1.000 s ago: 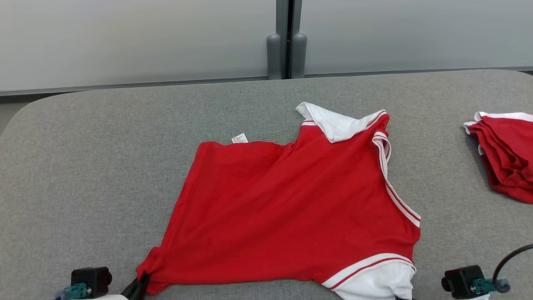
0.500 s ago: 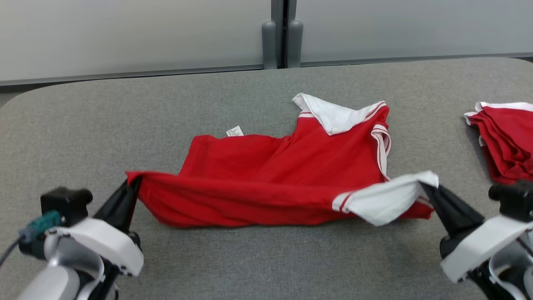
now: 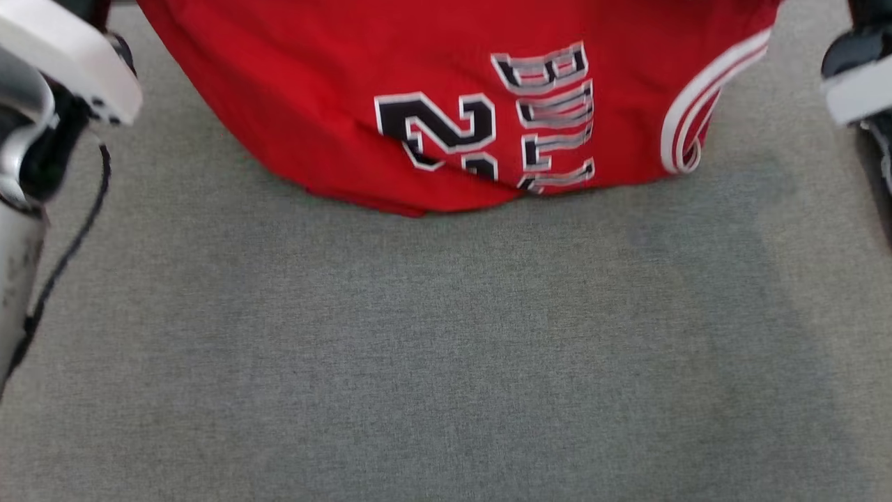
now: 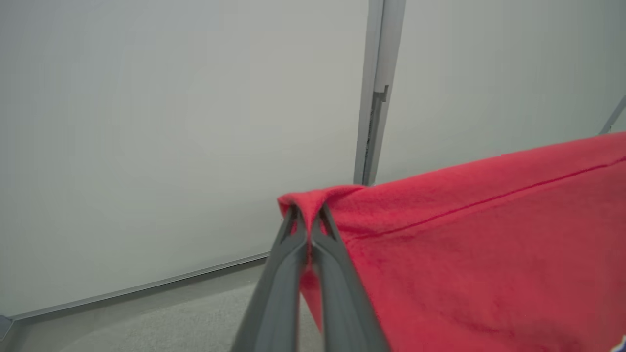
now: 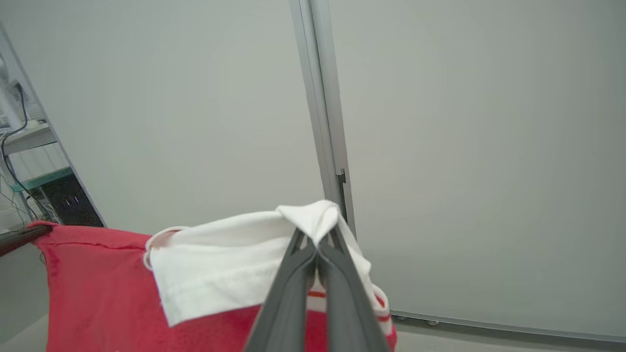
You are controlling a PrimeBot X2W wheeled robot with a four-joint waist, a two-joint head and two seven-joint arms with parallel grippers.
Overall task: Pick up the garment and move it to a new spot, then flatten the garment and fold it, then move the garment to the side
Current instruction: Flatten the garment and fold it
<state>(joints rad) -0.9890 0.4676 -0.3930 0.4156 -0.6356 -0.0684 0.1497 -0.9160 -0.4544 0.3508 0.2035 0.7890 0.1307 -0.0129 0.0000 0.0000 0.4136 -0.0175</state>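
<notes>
Head view: garment (image 3: 334, 84) hangs across the top of frame, red, w/ black-and-white number and lettering (image 3: 488, 125) facing the cam and white striped trim (image 3: 686, 118) down its right side. Its lowest fold is at or just above the grey counter (image 3: 446, 348); can't tell if it touches. Left arm (image 3: 63, 56) sits beside the garment's left edge, w/ a black cable (image 3: 70, 244) trailing below it. Right arm (image 3: 854, 77) sits beside the garment's right edge.

Left wrist view: left claw (image 4: 308, 215) is pinched tight on a red corner of the garment, cloth bunched over the tips. Right wrist view: right claw (image 5: 317, 234) is clamped the same way on a white corner.

Vs 0.5 s ago: then only the near edge was lifted and the rest lay flat on the counter, plain red side up. Now the whole garment is raised, print side showing. Head cam has also tipped down, so the frame shift isn't the things moving.

Room: behind the garment are pale grey wall panels (image 4: 146, 122) split by a grey post (image 4: 376, 98). A shelf (image 5: 29, 146) w/ kit is left of the garment in right wrist view.
</notes>
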